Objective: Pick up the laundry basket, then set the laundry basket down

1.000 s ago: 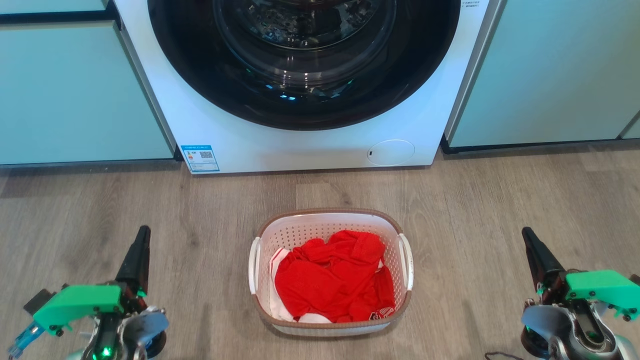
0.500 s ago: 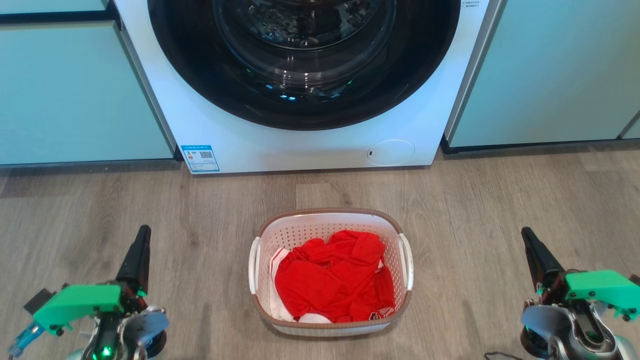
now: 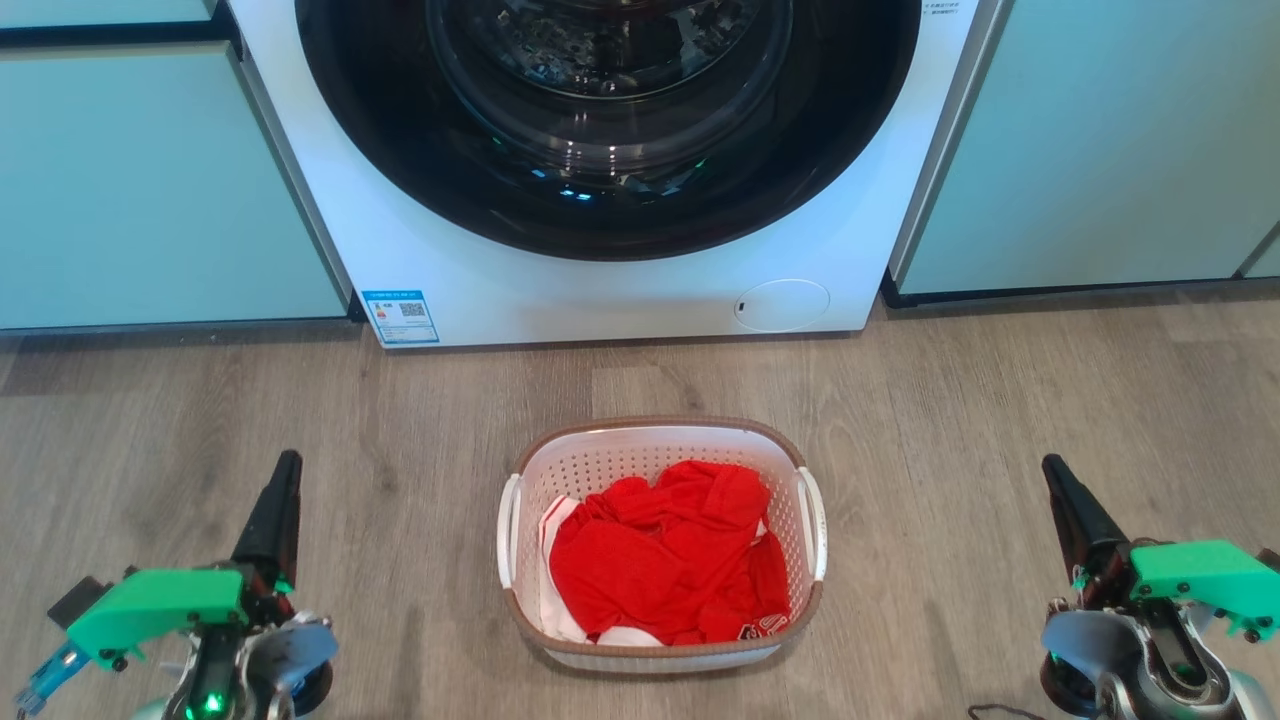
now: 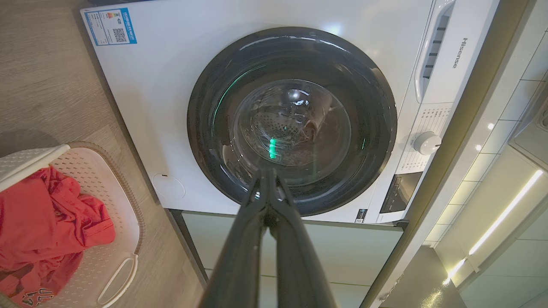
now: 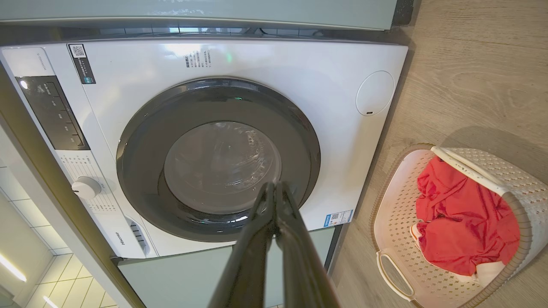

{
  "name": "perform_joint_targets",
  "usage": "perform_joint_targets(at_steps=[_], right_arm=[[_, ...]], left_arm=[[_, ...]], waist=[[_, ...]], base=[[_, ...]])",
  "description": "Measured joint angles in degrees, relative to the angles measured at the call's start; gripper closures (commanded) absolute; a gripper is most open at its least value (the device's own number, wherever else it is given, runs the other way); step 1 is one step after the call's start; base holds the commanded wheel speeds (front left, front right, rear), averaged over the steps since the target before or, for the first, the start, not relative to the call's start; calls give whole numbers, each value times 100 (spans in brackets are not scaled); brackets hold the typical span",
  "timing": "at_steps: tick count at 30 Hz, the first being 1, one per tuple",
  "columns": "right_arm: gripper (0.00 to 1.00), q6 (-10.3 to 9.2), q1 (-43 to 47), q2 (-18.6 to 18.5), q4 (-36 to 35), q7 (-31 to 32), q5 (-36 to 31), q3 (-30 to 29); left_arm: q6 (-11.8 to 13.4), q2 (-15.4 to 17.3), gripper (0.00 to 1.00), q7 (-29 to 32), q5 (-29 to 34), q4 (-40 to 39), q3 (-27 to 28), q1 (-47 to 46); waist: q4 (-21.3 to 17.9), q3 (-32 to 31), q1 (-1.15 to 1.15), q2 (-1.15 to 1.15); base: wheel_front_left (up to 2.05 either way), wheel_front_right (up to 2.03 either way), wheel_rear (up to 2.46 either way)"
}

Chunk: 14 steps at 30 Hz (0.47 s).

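Note:
The laundry basket (image 3: 640,455) stands on the wood floor in front of the washing machine, white and perforated with a brown rim and a white handle on each side. Red clothing (image 3: 665,555) lies inside it. My left gripper (image 3: 288,462) is shut and empty, well to the basket's left and apart from it. Far off on the other side my right gripper (image 3: 1052,467) is shut too, holding nothing. In the left wrist view the basket (image 4: 124,205) sits at the lower left and that gripper (image 4: 267,173) points at the washer door. The right wrist view has the basket (image 5: 396,205) at the lower right, past my right gripper (image 5: 274,186).
A white front-loading washing machine (image 3: 620,290) with a dark round door (image 3: 600,120) stands straight ahead, its door shut. Pale green cabinets (image 3: 150,180) flank it, the other cabinet (image 3: 1110,150) on the right. Bare wood floor (image 3: 400,420) lies around the basket.

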Motion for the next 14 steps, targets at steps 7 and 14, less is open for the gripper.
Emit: perform_joint_targets(at_steps=[7, 14], right_arm=[[100, 0, 0, 0, 0, 1, 0, -2], [100, 0, 0, 1, 0, 1, 0, -4]], left_arm=[[0, -2, 100, 1, 0, 0, 2, -1], [0, -5, 100, 1, 0, 0, 4, -1]], waist=[[0, 0, 0, 0], [0, 0, 0, 0]], base=[[0, 0, 0], [0, 0, 0]])
